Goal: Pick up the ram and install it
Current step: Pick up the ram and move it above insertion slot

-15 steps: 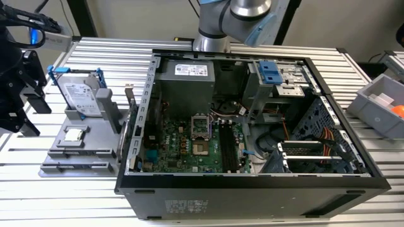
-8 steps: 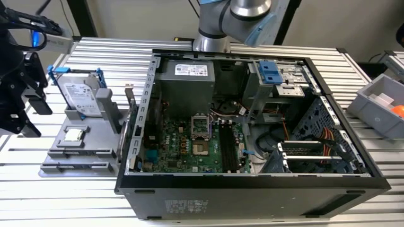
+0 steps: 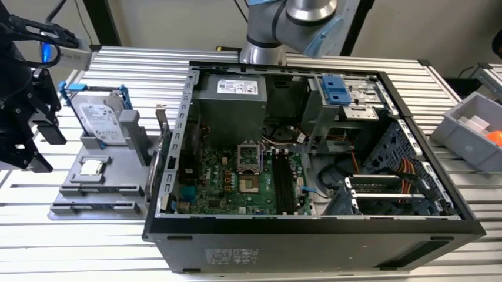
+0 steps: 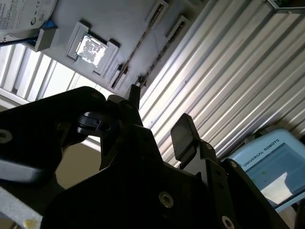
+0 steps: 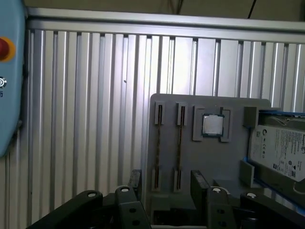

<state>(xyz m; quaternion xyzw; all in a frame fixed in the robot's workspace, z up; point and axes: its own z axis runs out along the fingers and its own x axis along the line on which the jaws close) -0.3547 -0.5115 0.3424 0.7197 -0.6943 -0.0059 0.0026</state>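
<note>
While you are watching the first wrist view, the claw (image 5: 167, 185) is standing open, its two dark fingers (image 5: 200, 183) spread apart and gripping nothing, with the gray holder showing in the gap between them. Sweeping the exterior view from its left, the arm's black wrist end (image 3: 23, 117) is hanging over the ribbed tabletop (image 3: 141, 59) at the picture's edge. Just beside it, the gray holder (image 3: 117, 179) is sitting flat on the tabletop. A silver hard drive (image 3: 100, 120) with a white label is standing propped up at the end of the holder farther from the camera, and a small square chip (image 3: 91, 168) is lying in its own pocket nearer the middle. The ram (image 5: 180, 143) is resting on its long edge in the narrow holder slot next to the chip, showing to you as a thin brownish line in both wrist views. The claw is hovering near that end of the holder and is not touching the stick. Toward the exterior view's right, the open computer case (image 3: 314, 235) is lying on its side beside the holder, with the green motherboard (image 3: 227, 182) facing up and its long black slots (image 3: 283, 182) running beside the processor socket (image 3: 248, 157). At the exterior view's right edge, a gray bin (image 3: 471, 132) is sitting on the tabletop, holding something orange (image 3: 494, 138).
</note>
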